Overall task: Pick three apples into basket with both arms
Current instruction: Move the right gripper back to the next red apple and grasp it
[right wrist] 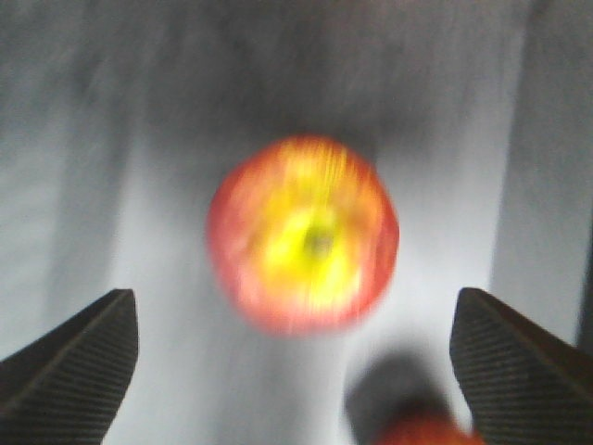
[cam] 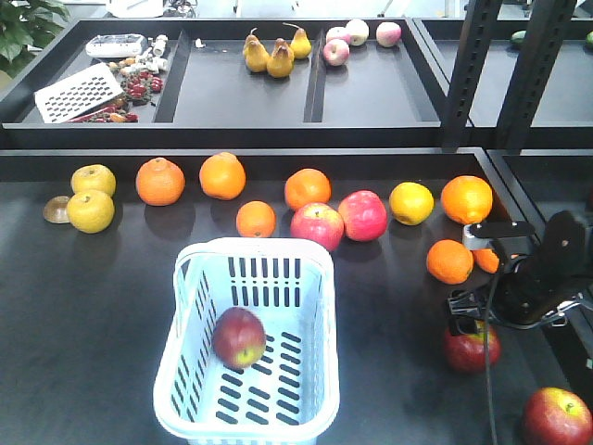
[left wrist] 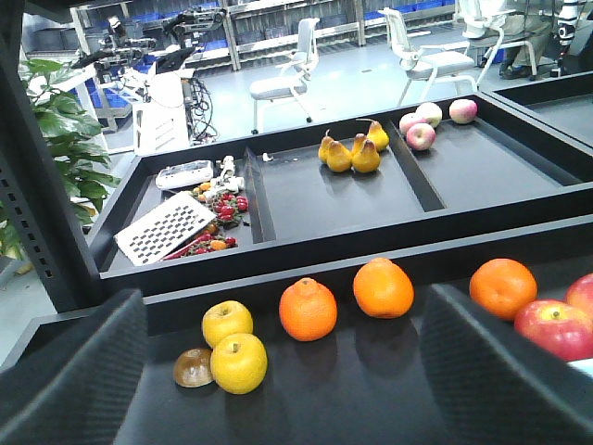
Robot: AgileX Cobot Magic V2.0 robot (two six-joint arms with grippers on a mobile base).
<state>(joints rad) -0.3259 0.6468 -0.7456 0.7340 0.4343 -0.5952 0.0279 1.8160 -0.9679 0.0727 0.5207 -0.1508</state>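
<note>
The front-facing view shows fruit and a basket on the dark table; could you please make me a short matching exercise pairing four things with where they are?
Things:
1. apple in the basket
2. apple under the right gripper
3. pears
4. yellow fruits

Places:
A. middle compartment of the back tray
B. far left of the table
C. on the slotted floor of the basket
D. on the table below the right gripper

Pairs: 1-C, 2-D, 3-A, 4-B
</note>
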